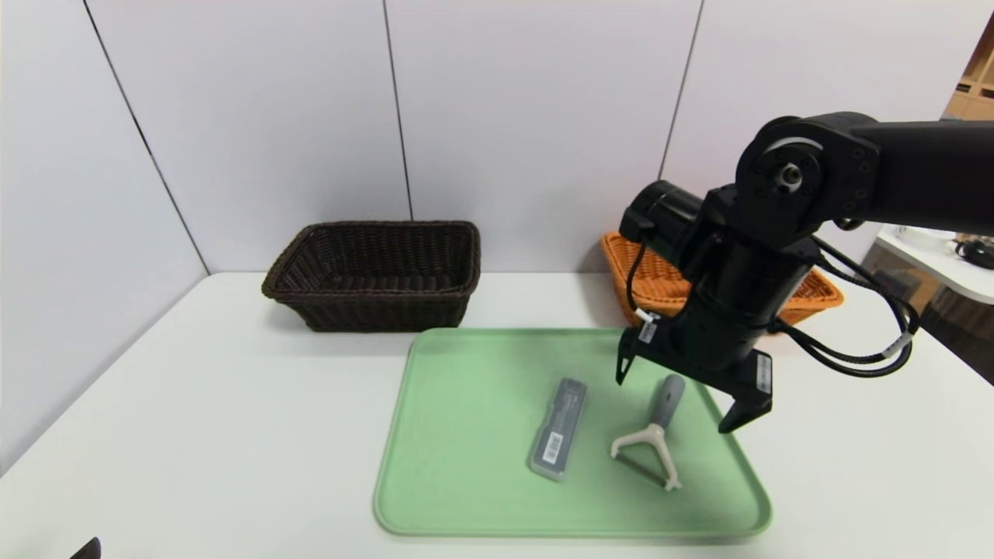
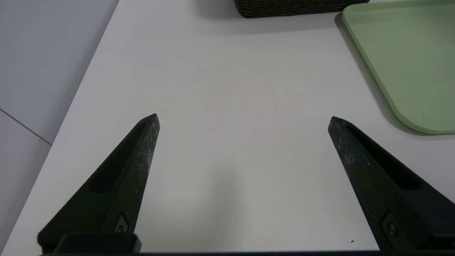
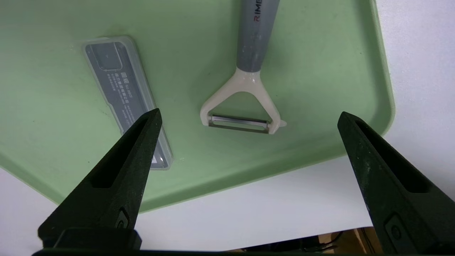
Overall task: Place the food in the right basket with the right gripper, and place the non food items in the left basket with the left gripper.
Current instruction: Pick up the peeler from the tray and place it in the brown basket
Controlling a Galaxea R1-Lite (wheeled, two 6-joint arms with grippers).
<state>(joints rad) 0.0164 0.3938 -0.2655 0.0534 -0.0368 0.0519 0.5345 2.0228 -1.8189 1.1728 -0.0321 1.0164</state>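
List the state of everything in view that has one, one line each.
Left claw: open, nothing in it, over the bare table
Right claw: open, nothing in it, above the tray
Grey case: closed, lying on the tray
Peeler: lying flat on the tray, not gripped
Dark basket: upright, nothing seen inside
Orange basket: upright, partly hidden by the right arm
Tray: flat, holding case and peeler

Orange basket (image 1: 804, 295) partly behind right arm (image 1: 784, 186)
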